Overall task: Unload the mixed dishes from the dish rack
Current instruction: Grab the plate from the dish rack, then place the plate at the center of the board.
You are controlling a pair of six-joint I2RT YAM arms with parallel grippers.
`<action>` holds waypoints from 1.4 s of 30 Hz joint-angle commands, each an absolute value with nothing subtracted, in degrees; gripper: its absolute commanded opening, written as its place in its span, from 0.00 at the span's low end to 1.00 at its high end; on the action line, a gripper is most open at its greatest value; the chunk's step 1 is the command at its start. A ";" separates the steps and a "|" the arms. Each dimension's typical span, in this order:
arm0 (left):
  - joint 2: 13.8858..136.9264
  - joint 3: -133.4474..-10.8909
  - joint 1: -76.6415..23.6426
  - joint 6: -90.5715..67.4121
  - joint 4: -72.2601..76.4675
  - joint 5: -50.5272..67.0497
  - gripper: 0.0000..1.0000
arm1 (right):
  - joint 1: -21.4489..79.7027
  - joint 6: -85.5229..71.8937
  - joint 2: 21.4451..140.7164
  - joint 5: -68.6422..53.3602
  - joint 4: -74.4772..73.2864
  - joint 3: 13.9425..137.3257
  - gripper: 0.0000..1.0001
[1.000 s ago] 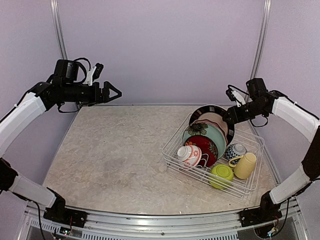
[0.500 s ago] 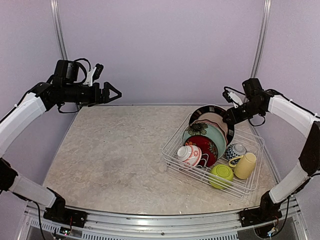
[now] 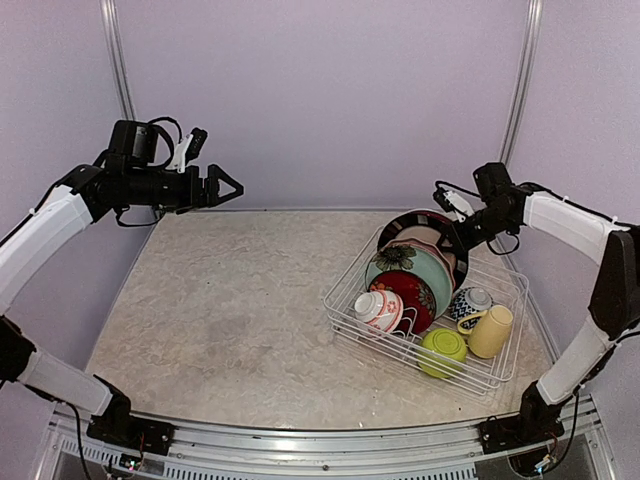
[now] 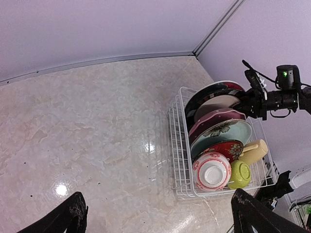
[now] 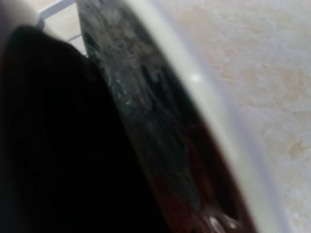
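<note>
The white wire dish rack (image 3: 345,318) stands at the right of the table. It holds a black-rimmed plate (image 3: 420,222), a red-and-teal floral plate (image 3: 425,245), a pale teal plate (image 3: 420,275), a red floral plate (image 3: 410,292), a red-white bowl (image 3: 378,308), a blue-white bowl (image 3: 468,303), a lime green bowl (image 3: 442,350) and a pale yellow mug (image 3: 492,330). My right gripper (image 3: 452,212) is at the black-rimmed plate's top rim (image 5: 160,121), which fills its wrist view. My left gripper (image 3: 232,186) is open and empty, high over the back left.
The left wrist view shows the rack (image 4: 177,145) from above with bare marble table to its left. The purple back wall and side walls close in the table. The rack sits near the table's right edge.
My right gripper has moved left and down onto the black-rimmed plate's rim. The left arm has not moved.
</note>
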State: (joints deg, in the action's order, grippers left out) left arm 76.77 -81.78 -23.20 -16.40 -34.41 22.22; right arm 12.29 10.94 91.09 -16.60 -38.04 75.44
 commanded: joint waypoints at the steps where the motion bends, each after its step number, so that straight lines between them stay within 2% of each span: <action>1: 77.16 -81.12 -23.13 -16.42 -34.64 23.44 0.99 | 14.13 12.14 92.78 -17.62 -38.64 77.01 0.26; 12: 77.50 -80.95 -22.62 -16.86 -34.36 24.42 0.99 | 16.70 13.40 90.18 -9.79 -38.60 77.16 0.00; 27: 77.70 -80.78 -22.10 -17.31 -34.03 25.36 0.99 | 18.79 13.42 84.06 -3.97 -38.44 78.40 0.00; 42: 77.86 -80.60 -21.36 -17.70 -33.75 25.86 0.99 | 18.81 9.90 73.55 -4.09 -37.27 77.34 0.00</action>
